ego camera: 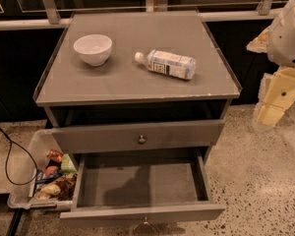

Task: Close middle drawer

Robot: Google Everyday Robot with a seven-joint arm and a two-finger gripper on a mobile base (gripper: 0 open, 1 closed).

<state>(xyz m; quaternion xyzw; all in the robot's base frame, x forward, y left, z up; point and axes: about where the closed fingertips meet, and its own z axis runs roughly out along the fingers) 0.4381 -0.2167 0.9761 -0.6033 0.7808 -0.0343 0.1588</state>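
The middle drawer (142,213) of the grey cabinet is pulled far out towards me. Its shallow grey box (140,178) is empty, and its low flat front panel sits at the bottom of the view, with the small knob only partly visible at the lower edge. Above it, the taller-fronted top drawer (137,136) with a brass knob (141,139) stands slightly out. My gripper (273,104) hangs in the air at the right edge, beside the cabinet's right side. It is well above and to the right of the open drawer and touches nothing.
A white bowl (93,48) and a plastic bottle lying on its side (166,64) rest on the cabinet top (137,82). A clear bin of snack packets (49,178) stands on the floor, left of the open drawer. A black cable (7,156) loops at the far left.
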